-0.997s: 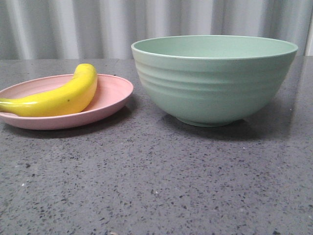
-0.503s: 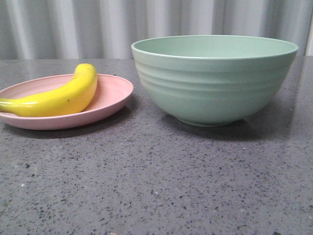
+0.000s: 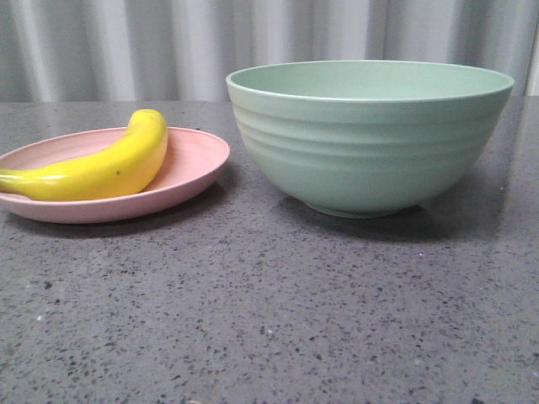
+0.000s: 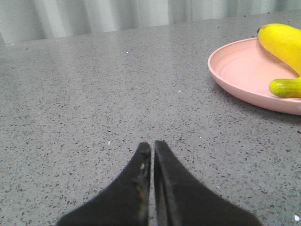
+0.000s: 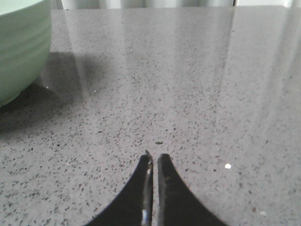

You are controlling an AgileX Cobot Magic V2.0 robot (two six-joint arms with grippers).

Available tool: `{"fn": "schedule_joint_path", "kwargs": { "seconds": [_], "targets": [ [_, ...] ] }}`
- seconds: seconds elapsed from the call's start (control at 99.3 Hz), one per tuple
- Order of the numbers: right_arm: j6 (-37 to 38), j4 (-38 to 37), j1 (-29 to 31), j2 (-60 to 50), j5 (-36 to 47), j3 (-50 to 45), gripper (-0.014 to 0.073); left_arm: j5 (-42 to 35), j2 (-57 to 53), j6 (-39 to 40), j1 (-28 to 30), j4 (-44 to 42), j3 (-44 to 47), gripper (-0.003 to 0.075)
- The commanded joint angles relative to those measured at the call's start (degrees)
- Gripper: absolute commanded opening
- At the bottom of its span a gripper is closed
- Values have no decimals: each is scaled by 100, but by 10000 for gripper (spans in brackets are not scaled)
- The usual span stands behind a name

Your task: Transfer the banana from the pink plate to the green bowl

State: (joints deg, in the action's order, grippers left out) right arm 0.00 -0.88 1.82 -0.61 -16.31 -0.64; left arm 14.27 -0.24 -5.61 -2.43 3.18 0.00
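1. Currently: glossy yellow plastic banana (image 3: pixel 105 166) lying on shallow pale-pink round plate (image 3: pixel 195 160), beside tall ridged mint-green bowl (image 3: pixel 368 135).
2. Speckled grey stone countertop (image 3: pixel 269 311) underneath; corrugated grey wall (image 3: pixel 168 46) behind.
3. Left gripper (image 4: pixel 152 149), right gripper (image 5: pixel 154 160): both clenched, nothing grasped, low over countertop.

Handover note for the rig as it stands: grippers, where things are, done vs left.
Left gripper: shut, empty, low over the table, short of the pink plate.
Right gripper: shut, empty, over bare table beside the green bowl.
Banana: lying on the pink plate, left of the green bowl.
Done: nothing; no grasp yet.
Left: open a gripper, likely the left one, grasp the banana, lift, carry over the bowl's rim, release inside.
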Motion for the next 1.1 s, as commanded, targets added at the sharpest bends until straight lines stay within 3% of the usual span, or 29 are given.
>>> {"fn": "schedule_joint_path", "kwargs": {
  "seconds": [0.0,0.171,1.017,1.087],
  "targets": [
    [0,-148,42,-123,662,-113,-71,-551,-157,57,29,12,54,-20],
    [0,-148,42,-123,969,-113,-71,-754,-157,57,29,12,54,-20],
    [0,-79,42,-123,937,-113,-71,-926,-157,57,29,12,54,-20],
    [0,88,42,-123,984,-113,-71,-985,-157,57,29,313,54,-20]
  ]
}}
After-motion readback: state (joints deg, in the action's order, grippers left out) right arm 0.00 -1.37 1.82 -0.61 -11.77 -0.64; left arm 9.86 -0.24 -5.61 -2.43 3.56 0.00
